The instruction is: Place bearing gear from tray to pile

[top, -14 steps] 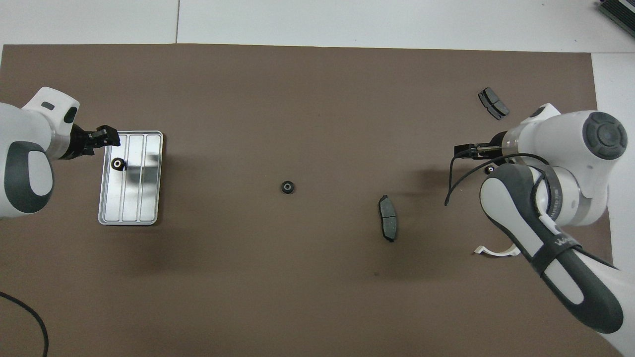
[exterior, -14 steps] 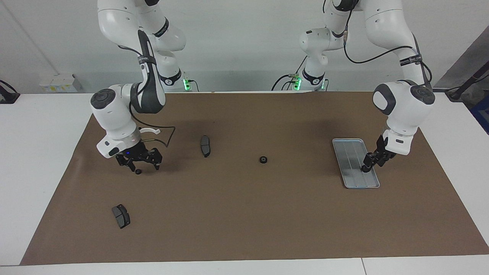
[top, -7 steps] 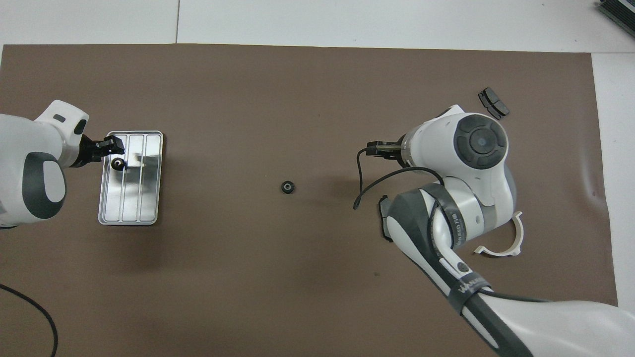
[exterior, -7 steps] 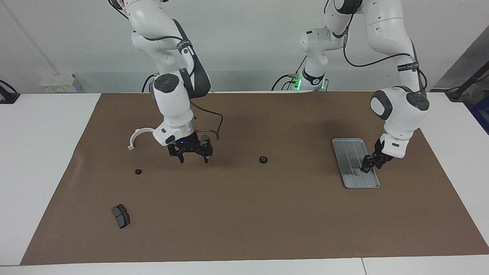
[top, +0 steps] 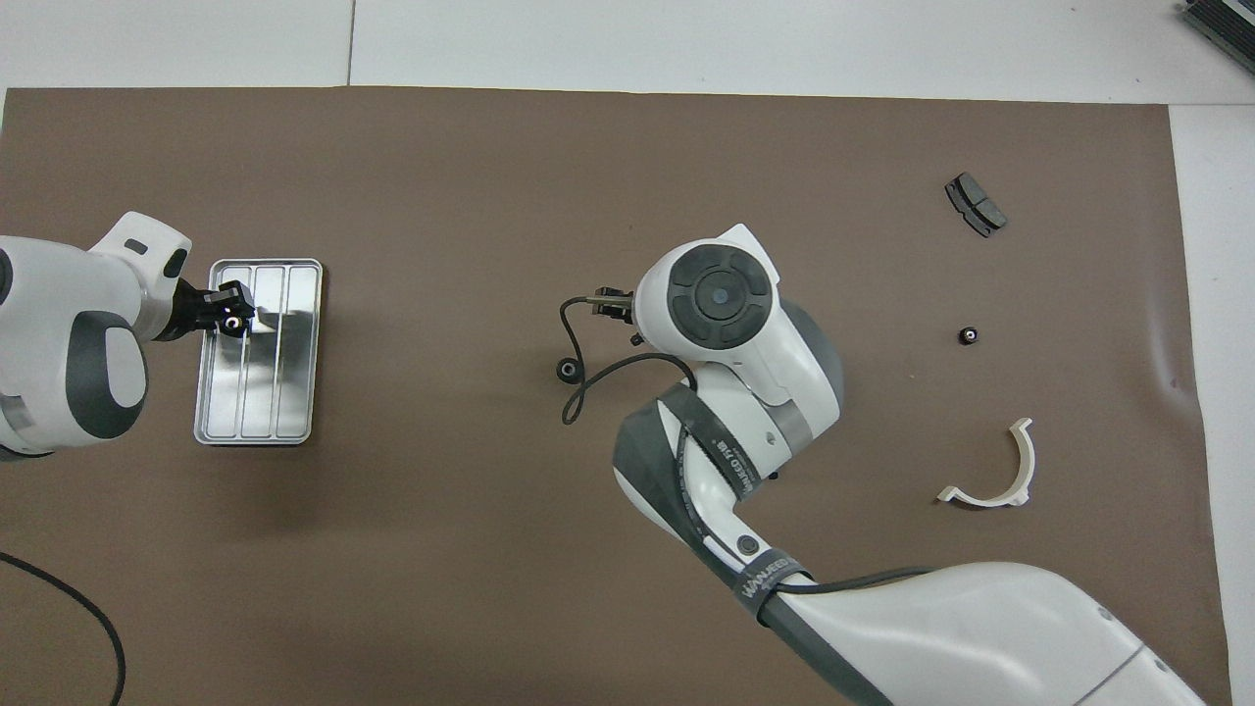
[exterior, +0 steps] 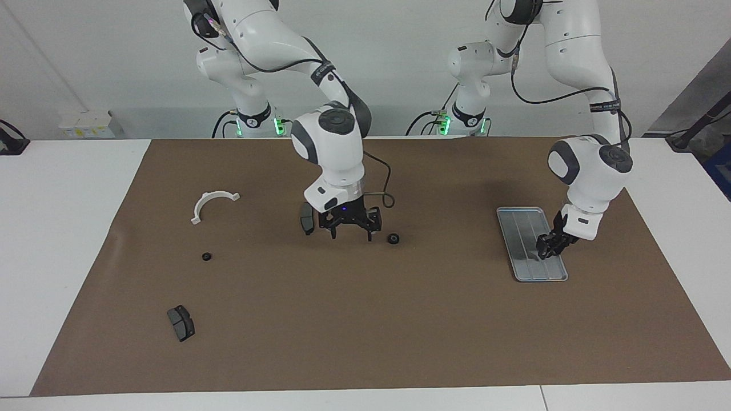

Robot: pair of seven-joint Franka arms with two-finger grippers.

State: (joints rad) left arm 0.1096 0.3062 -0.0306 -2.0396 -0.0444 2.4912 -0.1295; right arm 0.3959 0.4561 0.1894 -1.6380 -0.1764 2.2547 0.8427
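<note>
Bearing gear (top: 232, 320): seen in the tray (top: 284, 392), at the end farther from the robots, between the left gripper's tips.
Left gripper (top: 227, 312): lowered around the gear; whether it is clenched cannot be told.
Right gripper (exterior: 350, 230): spread wide, empty, over the mat beside a loose gear (exterior: 393, 238).
Handling: judged small, rigid, light, smooth; best pinched across its rim.

A plain white wall (exterior: 394, 63) is standing at the back, a brown mat (exterior: 365, 319) is covering the white table (exterior: 57, 228), and even light is falling throughout.
</note>
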